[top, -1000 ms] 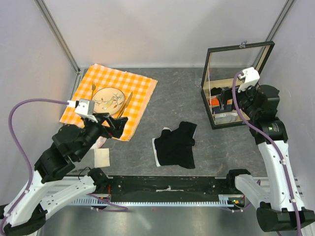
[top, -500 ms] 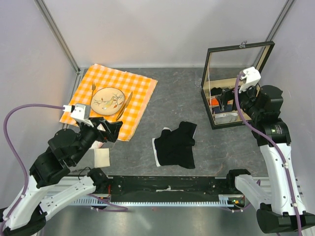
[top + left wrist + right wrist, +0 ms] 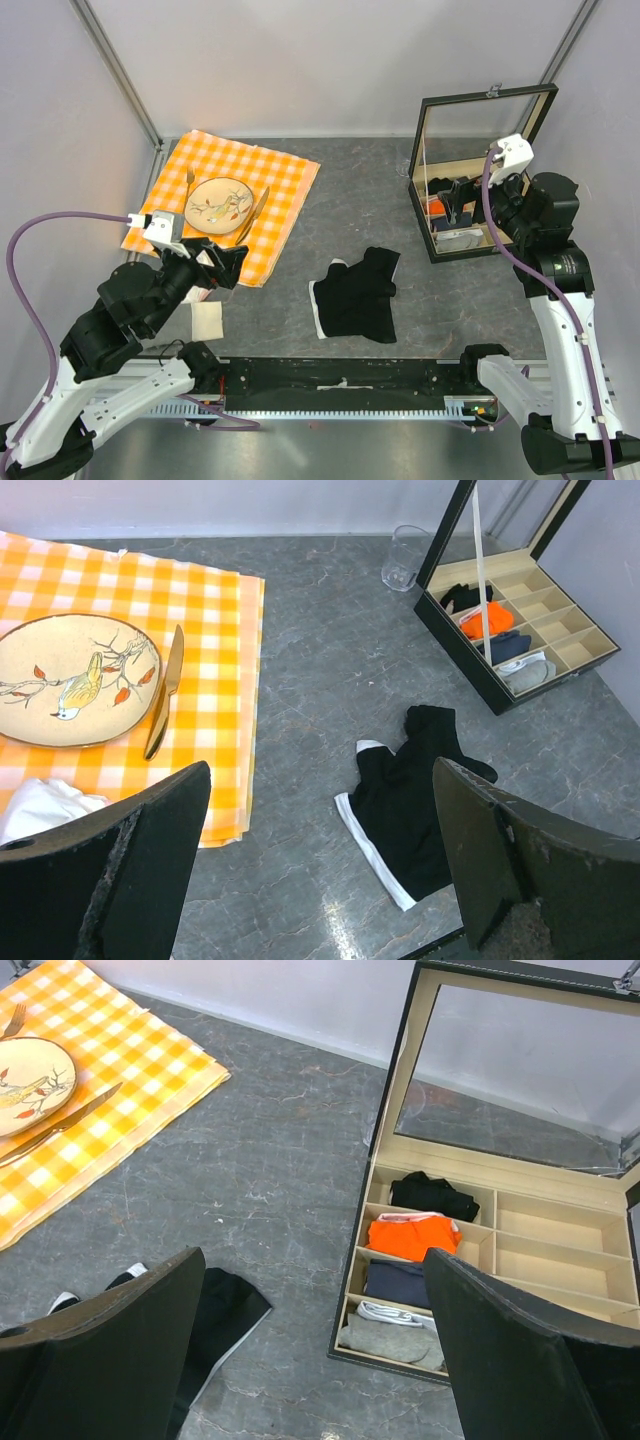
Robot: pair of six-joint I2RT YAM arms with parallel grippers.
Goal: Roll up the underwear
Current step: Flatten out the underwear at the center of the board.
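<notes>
The underwear (image 3: 356,296) is black briefs with a white waistband, lying crumpled and unrolled on the grey table near the front middle. It also shows in the left wrist view (image 3: 415,800), and part of it shows in the right wrist view (image 3: 215,1310). My left gripper (image 3: 228,262) is open and empty, raised at the left over the edge of the checked cloth, well left of the underwear. My right gripper (image 3: 458,200) is open and empty, raised at the right by the box, far from the underwear.
An open compartment box (image 3: 470,243) with a glass lid stands at the right; it holds black, orange (image 3: 420,1236), navy and grey rolls. An orange checked cloth (image 3: 275,180) with a plate (image 3: 218,201), knife and fork lies back left. A white napkin (image 3: 206,321) lies front left.
My left arm drew back to the left and toward its base between the first two frames, then held still. My right arm shifted slightly. The underwear has not moved.
</notes>
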